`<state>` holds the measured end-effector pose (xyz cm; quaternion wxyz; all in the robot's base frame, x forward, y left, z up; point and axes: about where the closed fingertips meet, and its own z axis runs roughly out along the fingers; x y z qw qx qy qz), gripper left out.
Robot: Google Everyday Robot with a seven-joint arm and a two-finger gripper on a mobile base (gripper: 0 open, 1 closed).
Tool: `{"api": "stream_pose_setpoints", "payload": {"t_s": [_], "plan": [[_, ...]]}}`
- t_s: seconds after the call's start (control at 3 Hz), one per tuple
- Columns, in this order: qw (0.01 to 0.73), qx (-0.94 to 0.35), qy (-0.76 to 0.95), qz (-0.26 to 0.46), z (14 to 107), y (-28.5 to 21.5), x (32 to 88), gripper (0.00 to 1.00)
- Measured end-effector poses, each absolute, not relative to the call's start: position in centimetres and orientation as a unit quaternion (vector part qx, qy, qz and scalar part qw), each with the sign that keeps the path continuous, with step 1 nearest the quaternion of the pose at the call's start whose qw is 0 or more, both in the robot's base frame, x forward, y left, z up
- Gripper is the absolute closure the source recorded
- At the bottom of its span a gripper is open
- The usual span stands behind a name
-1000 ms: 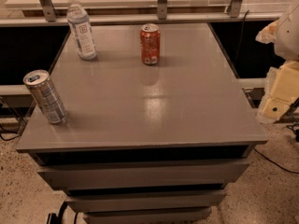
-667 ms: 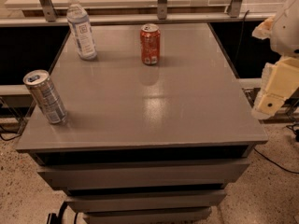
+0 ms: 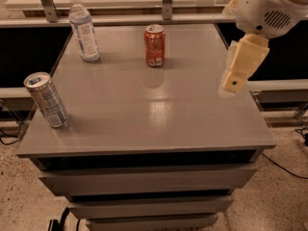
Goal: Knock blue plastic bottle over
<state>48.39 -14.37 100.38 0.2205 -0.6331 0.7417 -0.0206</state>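
Blue plastic bottle (image 3: 83, 30): stands upright, capped, at far-left corner of table (image 3: 159, 124). Gripper (image 3: 238, 69): hovers over right edge, well apart; open. Risks clipping red soda can (image 3: 154, 45) between them on a straight sweep, or shoving bottle off the edge. Contents of bottle and can: cannot tell.

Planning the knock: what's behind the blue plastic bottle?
Behind the blue plastic bottle runs a metal rail, partly hidden. The gripper hovers over the table's right edge.
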Motion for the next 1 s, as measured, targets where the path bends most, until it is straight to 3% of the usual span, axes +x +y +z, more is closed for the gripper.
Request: {"api": "stream_pose_setpoints", "payload": {"t_s": [1.0], "plan": [[0.268, -0.657, 0.705, -0.004, 104.8, -5.2, 53.5, 0.0]]}}
